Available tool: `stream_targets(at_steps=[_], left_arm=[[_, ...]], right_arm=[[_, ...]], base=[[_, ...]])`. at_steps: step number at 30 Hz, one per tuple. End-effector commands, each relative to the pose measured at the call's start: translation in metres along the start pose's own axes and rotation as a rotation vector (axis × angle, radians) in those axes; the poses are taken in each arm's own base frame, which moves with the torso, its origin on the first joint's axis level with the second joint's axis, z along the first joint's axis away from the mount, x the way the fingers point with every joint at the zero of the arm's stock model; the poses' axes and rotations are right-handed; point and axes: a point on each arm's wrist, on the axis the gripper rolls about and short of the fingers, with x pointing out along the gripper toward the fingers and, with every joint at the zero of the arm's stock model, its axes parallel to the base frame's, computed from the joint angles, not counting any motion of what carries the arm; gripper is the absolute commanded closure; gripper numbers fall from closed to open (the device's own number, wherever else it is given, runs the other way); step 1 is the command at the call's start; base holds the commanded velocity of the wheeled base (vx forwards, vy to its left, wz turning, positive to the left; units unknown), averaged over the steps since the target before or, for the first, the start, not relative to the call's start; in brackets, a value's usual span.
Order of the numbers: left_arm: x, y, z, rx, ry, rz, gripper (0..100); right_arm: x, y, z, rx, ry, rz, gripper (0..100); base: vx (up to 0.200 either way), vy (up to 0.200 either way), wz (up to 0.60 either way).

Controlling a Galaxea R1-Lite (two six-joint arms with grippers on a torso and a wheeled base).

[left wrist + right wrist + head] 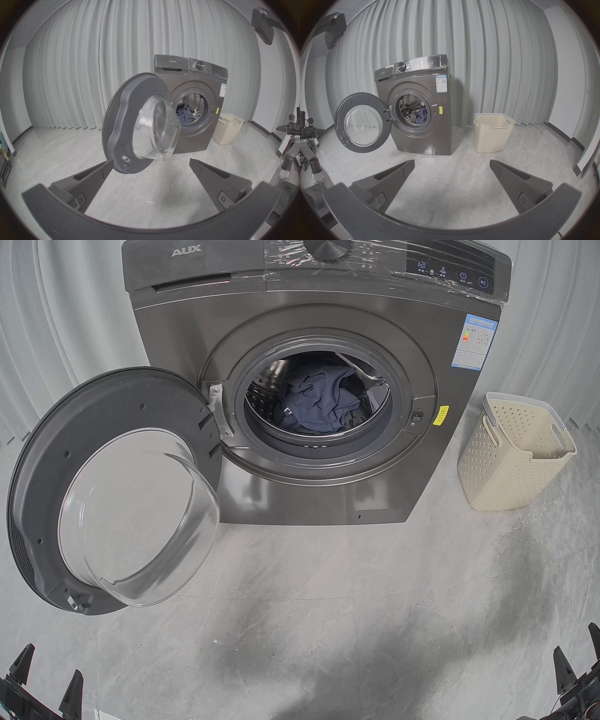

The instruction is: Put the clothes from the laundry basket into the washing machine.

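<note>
A grey front-loading washing machine stands ahead with its round door swung wide to the left. Dark blue and grey clothes lie inside the drum, also seen as clothes and clothes from the wrists. A cream perforated laundry basket stands on the floor to the machine's right; no clothes show in its visible interior. My left gripper is low at the near left, open and holding nothing. My right gripper is low at the near right, open and holding nothing.
Grey marbled floor stretches between me and the machine. The open door juts out toward my left side. Pleated white curtains line the walls behind. My other arm shows at the side of each wrist view.
</note>
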Motion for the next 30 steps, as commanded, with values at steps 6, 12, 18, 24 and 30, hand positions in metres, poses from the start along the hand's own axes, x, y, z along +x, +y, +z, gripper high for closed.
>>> stream_targets(at_steps=[6,12,18,24,30], left_arm=[[0.0003,-0.0001,-0.0047,-0.001,0.005,0.000,0],[0.0003,-0.0001,-0.0047,-0.004,0.005,0.000,0],[0.0003,-0.0001,-0.0047,-0.002,0.005,0.000,0],[0.0003,-0.0001,-0.0047,-0.002,0.005,0.000,0],[0.0003,-0.0001,-0.0047,-0.004,0.005,0.000,0]], right_arm=[[0.0015,0.0001,-0.0048,0.000,0.020,-0.003,0],[0.0013,0.0000,-0.0049,0.000,0.018,0.000,0],[0.0013,0.0000,-0.0049,0.000,0.018,0.000,0],[0.0013,0.0000,-0.0049,0.000,0.018,0.000,0],[0.0013,0.0000,-0.0049,0.001,0.018,0.000,0]], base=[[0.000,0.000,0.10],[0.000,0.067,0.20],[0.000,0.200,0.00],[0.000,0.200,0.00],[0.000,0.200,0.00]])
